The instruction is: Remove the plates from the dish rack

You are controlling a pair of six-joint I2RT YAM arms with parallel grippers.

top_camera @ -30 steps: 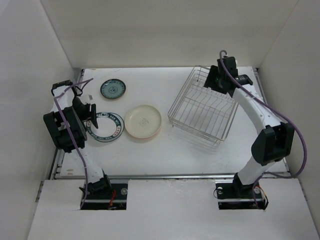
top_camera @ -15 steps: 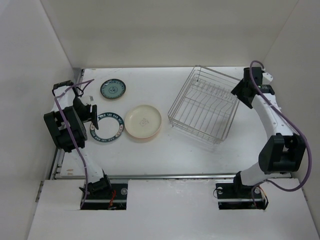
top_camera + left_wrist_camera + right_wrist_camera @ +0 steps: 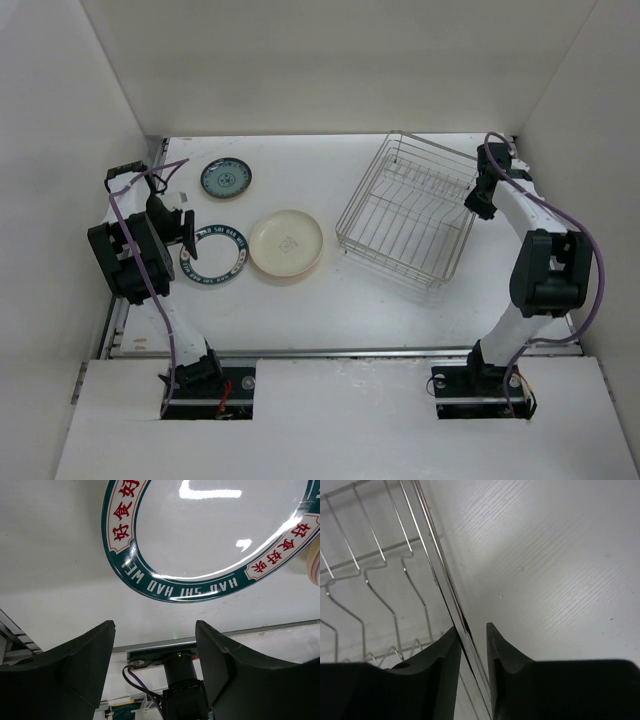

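The silver wire dish rack [image 3: 410, 222] stands at the right with no plates in it. The small teal-blue plate [image 3: 225, 179], the white plate with a dark patterned rim [image 3: 212, 254] and the cream-yellow plate [image 3: 286, 242] lie flat on the table at the left. A pink edge shows under the cream plate; the pink plate is otherwise hidden. My left gripper [image 3: 186, 236] is open and empty, just left of the white plate [image 3: 215, 530]. My right gripper [image 3: 477, 198] straddles the rack's right rim wire [image 3: 440, 575]. Its jaws are narrowly apart, with one finger against the wire and a gap at the other.
White walls enclose the table on the left, back and right. The right wall is close beside the rack and my right arm. A metal rail [image 3: 330, 352] runs along the table's near edge. The cream plate's edge [image 3: 316, 560] shows in the left wrist view.
My right arm swung from the rack's far corner out to the right, then came down onto the rack's right rim. The left arm and the plates stayed nearly still.
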